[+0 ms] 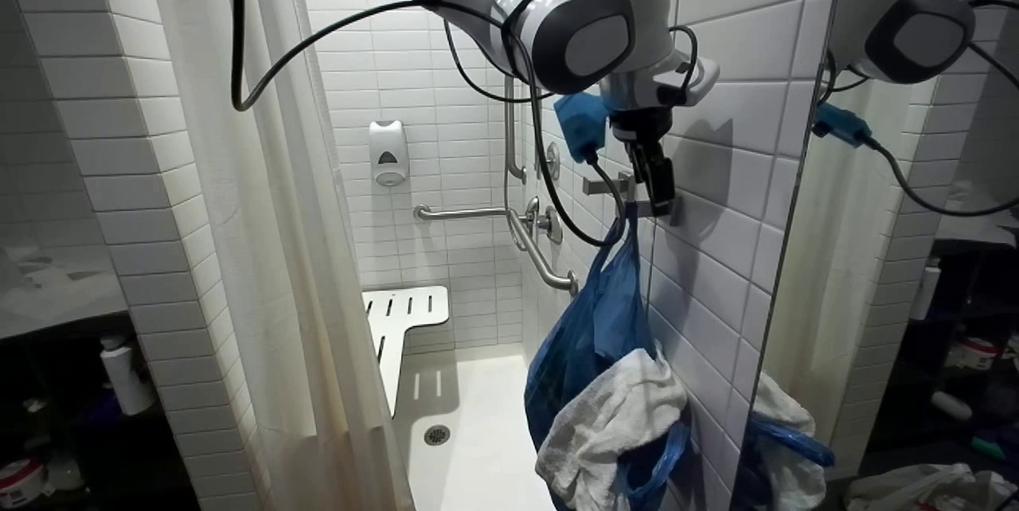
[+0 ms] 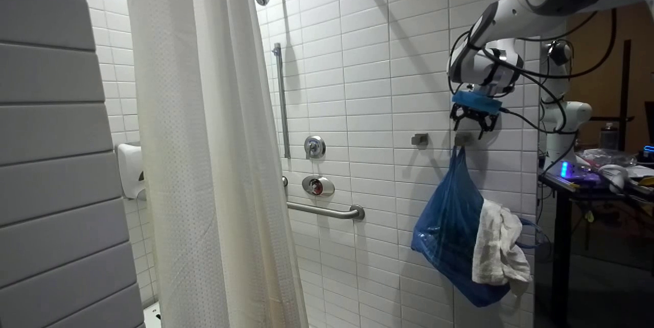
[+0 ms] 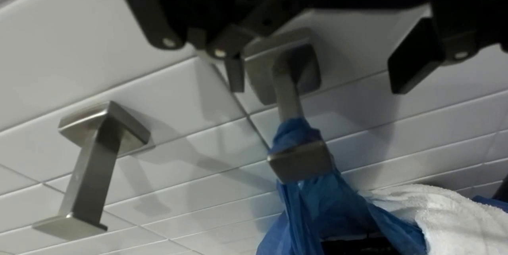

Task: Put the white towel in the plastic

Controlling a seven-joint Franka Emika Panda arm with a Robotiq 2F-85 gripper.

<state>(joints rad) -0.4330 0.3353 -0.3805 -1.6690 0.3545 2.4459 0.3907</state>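
Observation:
A blue plastic bag [image 1: 569, 344] hangs by one handle from a metal wall hook [image 3: 301, 161]; the bag also shows in an exterior view [image 2: 447, 226] and the wrist view [image 3: 317, 207]. The white towel [image 2: 495, 246] is draped over the bag's open edge and hangs down outside; it also shows in an exterior view [image 1: 613, 423] and at the right of the wrist view [image 3: 460, 215]. A loose blue handle [image 2: 534, 236] sticks out past the towel. My gripper [image 3: 323, 74] is open and empty, fingers pointing down, just above the hook, apart from the towel; it shows in both exterior views [image 2: 468, 130] [image 1: 661, 204].
A second bare hook [image 3: 91, 175] sticks out beside the bag's hook. The tiled wall [image 2: 368, 164] is close behind the gripper. A grab bar [image 2: 327, 210], a shower curtain [image 1: 286, 256] and a mirror [image 1: 868, 256] are nearby.

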